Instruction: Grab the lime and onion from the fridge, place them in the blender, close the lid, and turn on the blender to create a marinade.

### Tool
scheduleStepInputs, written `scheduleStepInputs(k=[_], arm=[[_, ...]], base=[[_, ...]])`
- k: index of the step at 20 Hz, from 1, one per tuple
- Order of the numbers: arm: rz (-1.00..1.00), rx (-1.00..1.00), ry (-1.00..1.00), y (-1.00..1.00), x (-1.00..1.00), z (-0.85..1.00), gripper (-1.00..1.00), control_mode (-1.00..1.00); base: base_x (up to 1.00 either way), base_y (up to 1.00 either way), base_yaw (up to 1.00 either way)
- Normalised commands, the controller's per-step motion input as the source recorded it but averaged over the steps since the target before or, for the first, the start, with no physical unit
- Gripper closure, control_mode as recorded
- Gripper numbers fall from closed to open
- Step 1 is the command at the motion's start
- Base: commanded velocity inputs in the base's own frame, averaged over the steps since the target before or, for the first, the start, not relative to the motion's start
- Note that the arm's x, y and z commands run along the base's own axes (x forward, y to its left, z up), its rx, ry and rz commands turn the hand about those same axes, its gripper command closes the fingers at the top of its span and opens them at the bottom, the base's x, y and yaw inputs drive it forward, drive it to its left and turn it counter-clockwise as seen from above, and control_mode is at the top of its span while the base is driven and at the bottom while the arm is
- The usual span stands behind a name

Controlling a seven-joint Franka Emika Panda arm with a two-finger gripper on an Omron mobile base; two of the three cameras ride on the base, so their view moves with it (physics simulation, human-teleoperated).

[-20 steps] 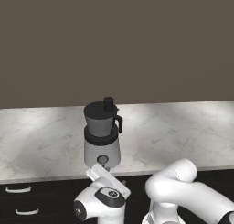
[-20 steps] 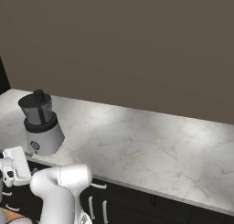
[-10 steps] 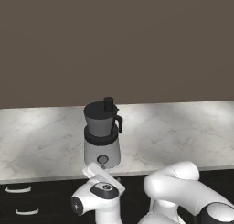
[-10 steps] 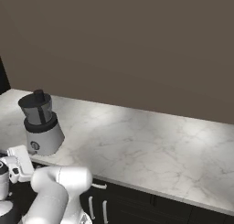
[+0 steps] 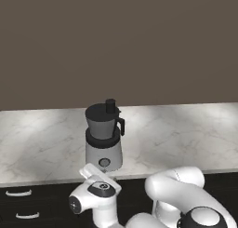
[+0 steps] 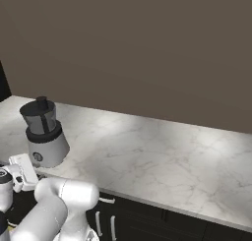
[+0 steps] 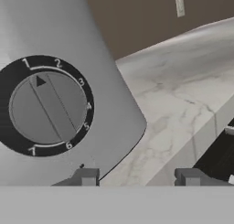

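Surface: marble surface (image 5: 42,143), brown wall behind
Blender: blender (image 5: 104,136) near the front edge, lid (image 5: 103,111) on
Knob: knob (image 7: 45,107) up-left of pincer (image 7: 137,176)
Pincer: grasping nothing; released

Lidded blender (image 5: 104,138) upright on marble counter (image 5: 186,134)

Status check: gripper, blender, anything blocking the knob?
Gripper open, nothing held. Blender upright on counter, lid on. Knob ahead, unobstructed.
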Motion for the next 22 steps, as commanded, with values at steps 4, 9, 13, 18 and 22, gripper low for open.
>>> scheduleStepInputs(k=[4,9,13,18,22], arm=[[0.0,0.0,-0.02,0.08,0.3,-0.37,-1.0,-1.0],[0.0,0.0,-0.18,0.04,-0.54,0.06,-1.0,-1.0],[0.0,0.0,-0.16,0.05,-0.85,0.51,-1.0,-1.0],[0.0,0.0,-0.12,0.01,-0.52,0.92,-1.0,-1.0],[0.0,0.0,-0.12,0.0,-0.31,1.0,-1.0,-1.0]], base=[[0.0,0.0,0.0],[0.0,0.0,0.0],[0.0,0.0,0.0],[0.0,0.0,0.0],[0.0,0.0,0.0]])
